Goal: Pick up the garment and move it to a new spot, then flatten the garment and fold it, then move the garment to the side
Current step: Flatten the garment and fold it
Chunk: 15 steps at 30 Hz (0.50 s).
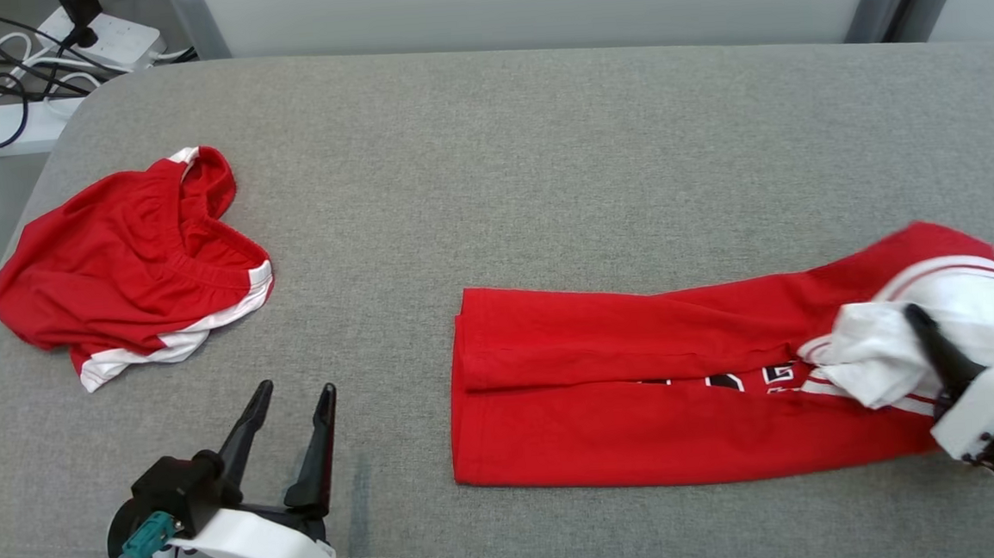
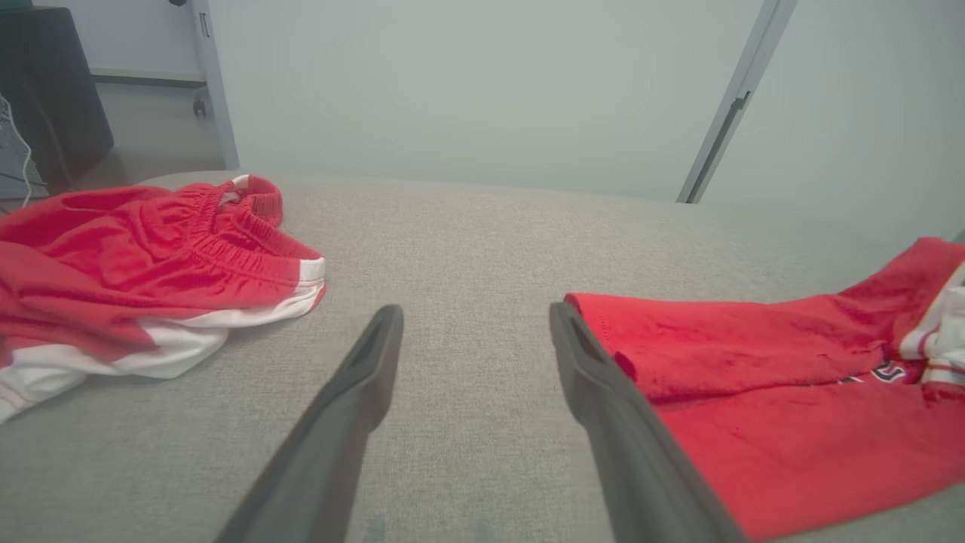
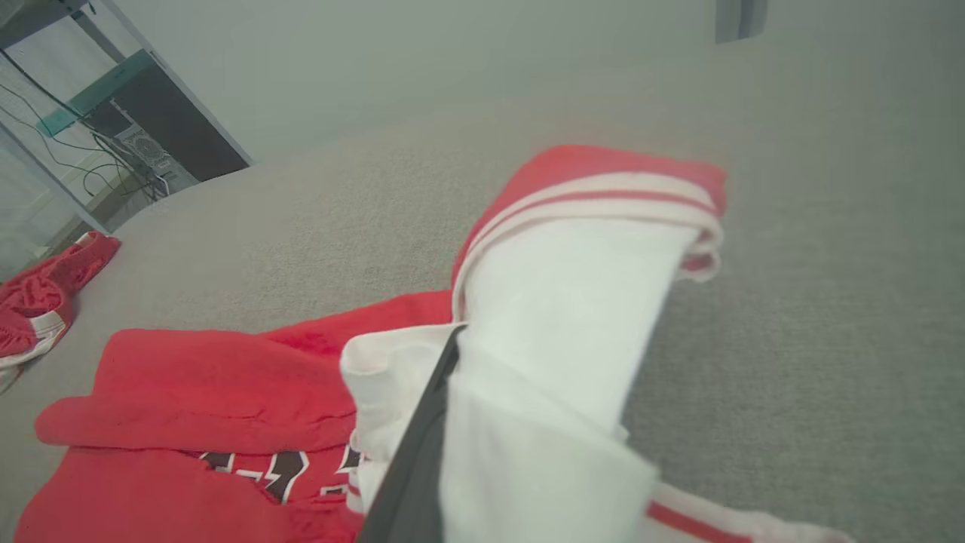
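The garment [image 1: 641,382] is a red jersey with white trim and dark lettering, folded lengthwise into a long strip on the grey surface. It also shows in the left wrist view as a red strip [image 2: 754,392] and in the right wrist view, garment [image 3: 573,302]. My right gripper [image 1: 927,330] is shut on its white right end, which is lifted and bunched over one dark finger [image 3: 418,445]. My left gripper [image 1: 294,412] stands open near the front left, apart from the cloth, fingers [image 2: 362,392] empty.
Red shorts [image 1: 129,263] with white trim lie crumpled at the left, shorts [image 2: 128,264]. Power strips and cables [image 1: 36,74] sit on the floor beyond the grey surface's [image 1: 541,155] back left corner. A wall runs along the back.
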Motion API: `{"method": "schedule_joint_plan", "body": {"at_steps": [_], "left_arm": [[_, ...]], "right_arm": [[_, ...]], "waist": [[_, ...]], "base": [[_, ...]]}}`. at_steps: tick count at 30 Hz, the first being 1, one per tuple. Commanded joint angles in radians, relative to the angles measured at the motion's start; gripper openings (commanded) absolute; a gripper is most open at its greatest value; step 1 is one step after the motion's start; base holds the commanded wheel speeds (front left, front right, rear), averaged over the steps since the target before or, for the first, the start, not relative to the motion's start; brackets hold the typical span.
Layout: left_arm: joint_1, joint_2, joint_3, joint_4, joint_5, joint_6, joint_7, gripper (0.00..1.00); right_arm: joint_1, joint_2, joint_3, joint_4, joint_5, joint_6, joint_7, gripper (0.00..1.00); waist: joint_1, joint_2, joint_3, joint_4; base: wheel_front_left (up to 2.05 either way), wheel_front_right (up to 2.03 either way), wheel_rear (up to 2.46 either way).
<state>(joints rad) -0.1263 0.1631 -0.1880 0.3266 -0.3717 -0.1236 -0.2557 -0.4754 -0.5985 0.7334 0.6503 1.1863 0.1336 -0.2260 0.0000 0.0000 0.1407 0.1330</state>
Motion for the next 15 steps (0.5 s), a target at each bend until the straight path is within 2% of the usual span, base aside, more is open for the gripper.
{"method": "schedule_joint_plan", "body": {"at_steps": [1, 8, 11, 15], "left_arm": [[-0.011, 0.011, 0.024, -0.02, -0.007, -0.007, -0.006, 1.0], [-0.019, -0.008, -0.016, -0.01, -0.009, -0.007, -0.006, 1.0], [-0.026, -0.02, -0.033, -0.008, -0.012, -0.007, -0.006, 1.0], [-0.029, -0.035, -0.051, -0.009, -0.016, -0.007, -0.006, 1.0]], "right_arm": [[-0.014, -0.037, 0.019, -0.058, -0.011, -0.003, 0.01, 0.0], [-0.034, -0.08, 0.096, -0.325, -0.01, -0.003, 0.184, 0.0], [-0.047, -0.055, 0.121, -0.389, -0.005, -0.003, 0.262, 0.0], [-0.072, 0.01, 0.145, -0.404, -0.011, -0.003, 0.334, 0.0]], "waist": [[0.0, 0.0, -0.005, -0.007], [0.0, 0.0, -0.02, -0.003], [0.0, 0.0, -0.024, 0.019], [0.0, 0.0, -0.019, 0.066]], "base": [[0.0, 0.0, 0.0], [0.0, 0.0, 0.0], [0.0, 0.0, 0.0], [0.0, 0.0, 0.0]]}}
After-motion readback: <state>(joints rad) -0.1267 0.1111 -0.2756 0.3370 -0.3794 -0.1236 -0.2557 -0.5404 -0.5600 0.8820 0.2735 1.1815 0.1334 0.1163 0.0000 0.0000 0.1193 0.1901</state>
